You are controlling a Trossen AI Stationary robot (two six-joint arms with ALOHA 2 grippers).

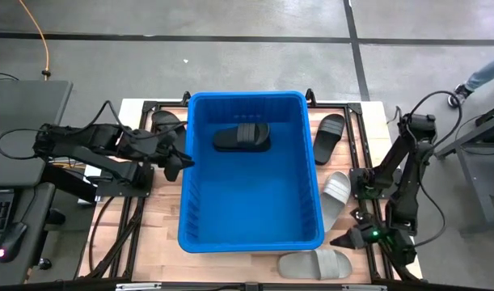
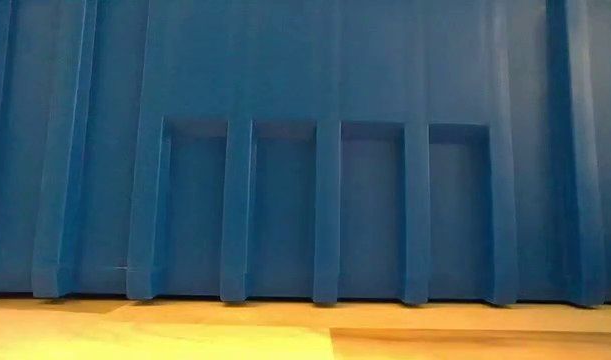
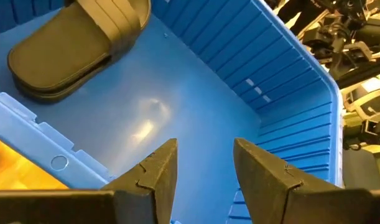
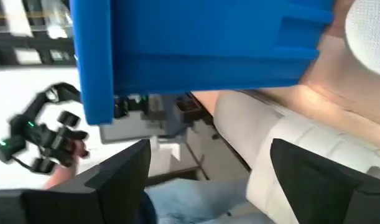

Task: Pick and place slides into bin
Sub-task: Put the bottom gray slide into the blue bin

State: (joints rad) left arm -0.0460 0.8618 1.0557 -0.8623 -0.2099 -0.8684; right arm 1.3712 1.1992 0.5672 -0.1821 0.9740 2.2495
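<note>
From above, the blue bin is seen in the middle of the wooden worktop. One black slide is laid inside it, near the far wall. Another black slide is seen on the worktop just beside the bin's right wall, and a third black one is partly hidden by the left arm. Two grey slides are placed on the worktop: one beside the bin's right wall, one in front of the bin's near right corner. The left pincer is held at the bin's left rim. The right pincer is kept low, near the grey slide in front.

In the low view, only the ribbed bin wall and a strip of worktop are shown.

In the left wrist view, the left pincer is partly open and empty, above the bin floor.

In the right wrist view, the right pincer is wide open, nothing held, with a grey slide just ahead.
</note>
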